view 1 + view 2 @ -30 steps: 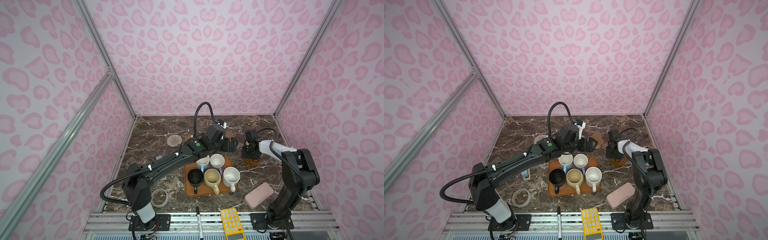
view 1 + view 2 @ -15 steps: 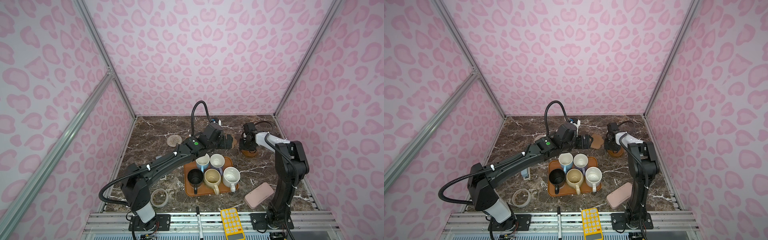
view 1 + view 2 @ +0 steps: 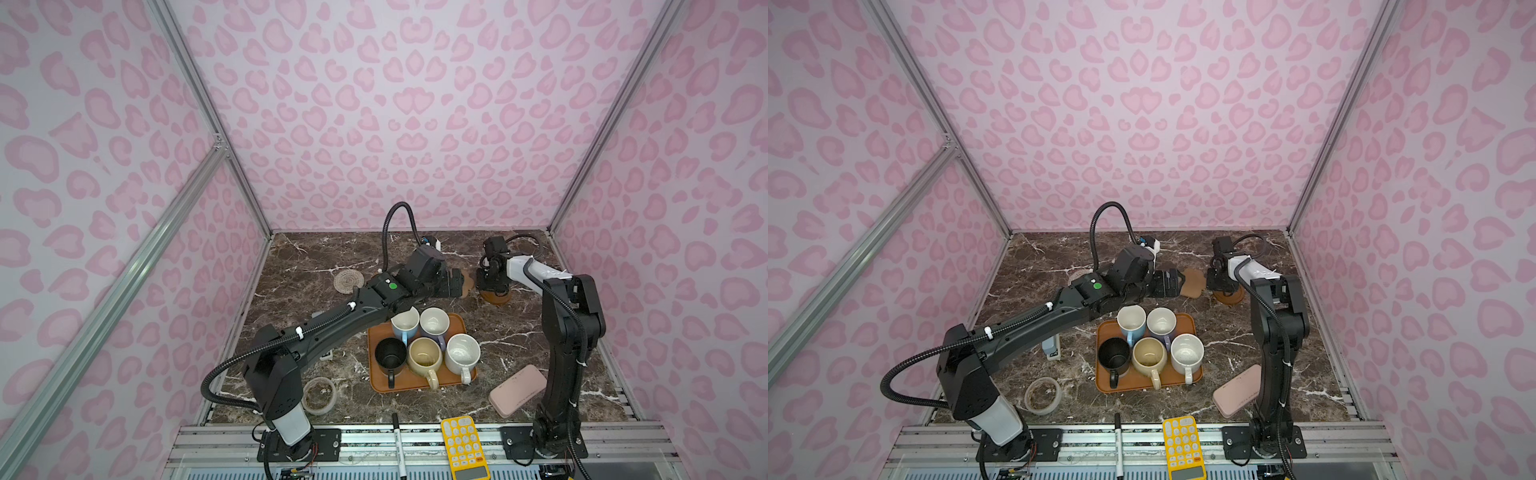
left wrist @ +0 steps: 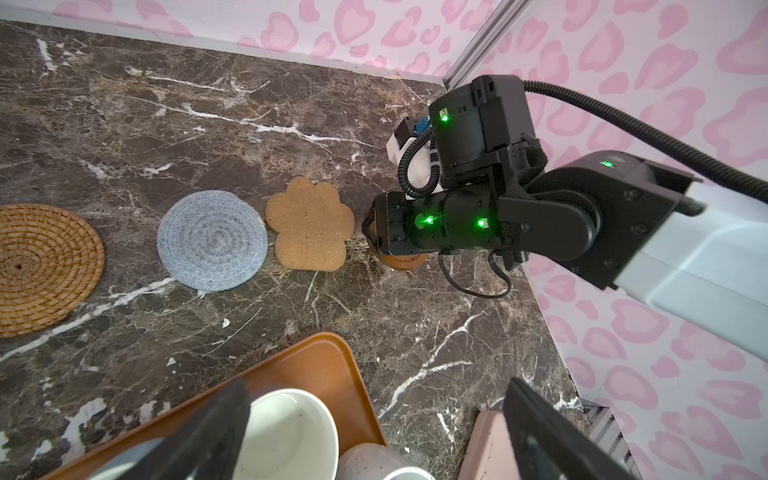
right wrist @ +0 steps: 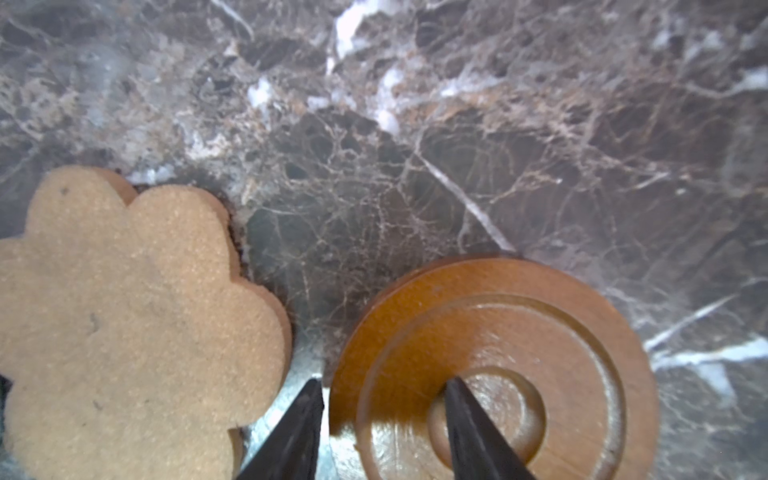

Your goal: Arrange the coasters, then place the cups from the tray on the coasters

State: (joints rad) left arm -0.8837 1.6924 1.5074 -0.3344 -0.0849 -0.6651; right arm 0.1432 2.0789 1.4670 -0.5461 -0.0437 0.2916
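My right gripper (image 5: pixel 384 382) is shut on the brown wooden coaster (image 5: pixel 519 353), one finger outside its rim and one in its centre hollow. That coaster (image 3: pixel 496 297) rests at the back right, just beside the cork coaster (image 4: pixel 309 224). In the row with them lie the grey-blue coaster (image 4: pixel 212 241) and the orange-tan coaster (image 4: pixel 41 266). The cream coaster (image 3: pixel 348 281) lies farther left. My left gripper (image 3: pixel 455 282) hangs wide open and empty above the table behind the tray (image 3: pixel 415 384). The tray carries the light blue (image 3: pixel 404 322), lavender (image 3: pixel 434 322), black (image 3: pixel 390 353), cream-yellow (image 3: pixel 424 357) and white speckled (image 3: pixel 462 353) cups.
A pink flat case (image 3: pixel 517 390) lies right of the tray near the right arm's base. A clear tape roll (image 3: pixel 319 395) sits front left. A yellow calculator (image 3: pixel 461 446) and a marker (image 3: pixel 397 440) rest on the front rail. Pink walls close in the back and sides.
My right gripper has carried the wooden coaster toward the back, ending next to the cork coaster. The left gripper has drifted slightly back and stayed open.
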